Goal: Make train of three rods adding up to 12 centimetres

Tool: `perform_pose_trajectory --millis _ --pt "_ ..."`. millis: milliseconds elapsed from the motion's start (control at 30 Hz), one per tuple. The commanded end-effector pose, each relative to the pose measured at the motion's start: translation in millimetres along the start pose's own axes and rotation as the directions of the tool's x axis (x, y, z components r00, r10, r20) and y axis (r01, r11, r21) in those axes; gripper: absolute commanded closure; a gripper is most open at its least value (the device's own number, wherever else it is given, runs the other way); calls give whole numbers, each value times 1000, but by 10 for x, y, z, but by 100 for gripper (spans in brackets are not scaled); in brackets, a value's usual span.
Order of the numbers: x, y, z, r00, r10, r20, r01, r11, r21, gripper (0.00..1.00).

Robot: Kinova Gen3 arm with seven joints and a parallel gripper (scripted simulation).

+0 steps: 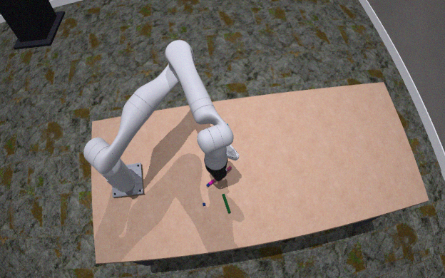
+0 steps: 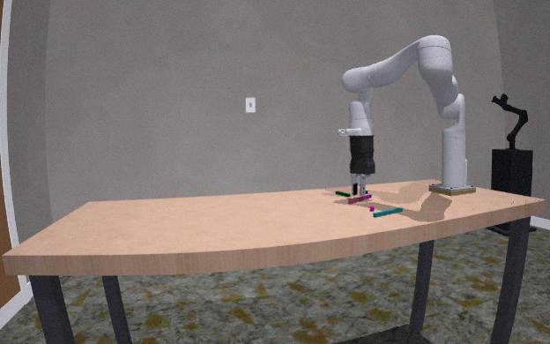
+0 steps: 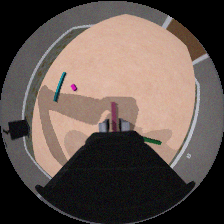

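Turquoise rod (image 2: 388,213) and magenta rod (image 2: 372,208) nearest, apart. Pink rod (image 2: 359,199) flat on counter (image 2: 220,229) under claw (image 2: 360,189), claw spread, pinching nothing. Green rod (image 2: 342,193) beyond. Train assembled; retreat left.

Even bright light; soft arm shadows; wrist view fisheye, perhaps blurred.

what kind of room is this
Likely a robotics lab or test room: a white arm bolted to a bare wooden table with small coloured rods, and a second black arm on a pedestal by the wall.
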State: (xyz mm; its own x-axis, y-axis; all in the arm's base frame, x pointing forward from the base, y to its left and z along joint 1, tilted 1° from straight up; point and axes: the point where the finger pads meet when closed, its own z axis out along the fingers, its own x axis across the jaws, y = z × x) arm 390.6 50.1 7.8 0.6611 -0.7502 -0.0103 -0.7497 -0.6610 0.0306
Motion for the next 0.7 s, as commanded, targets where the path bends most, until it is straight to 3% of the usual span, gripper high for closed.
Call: perform_pose_trajectory --millis 0,200,267,467,633,667 --pt "4 -47 -157 1000 -3 -2 3 1000 15 46" --pt "3 -42 -483 1000 -3 -2 3 1000 15 46" --pt "3 -42 -483 1000 -3 -2 3 1000 15 46" --pt "2 -39 -697 1000 -3 -2 3 1000 15 46" --pt "2 -38 -731 1000 -3 -2 3 1000 15 46" --pt "2 -38 -731 1000 -3 -2 3 1000 15 0"
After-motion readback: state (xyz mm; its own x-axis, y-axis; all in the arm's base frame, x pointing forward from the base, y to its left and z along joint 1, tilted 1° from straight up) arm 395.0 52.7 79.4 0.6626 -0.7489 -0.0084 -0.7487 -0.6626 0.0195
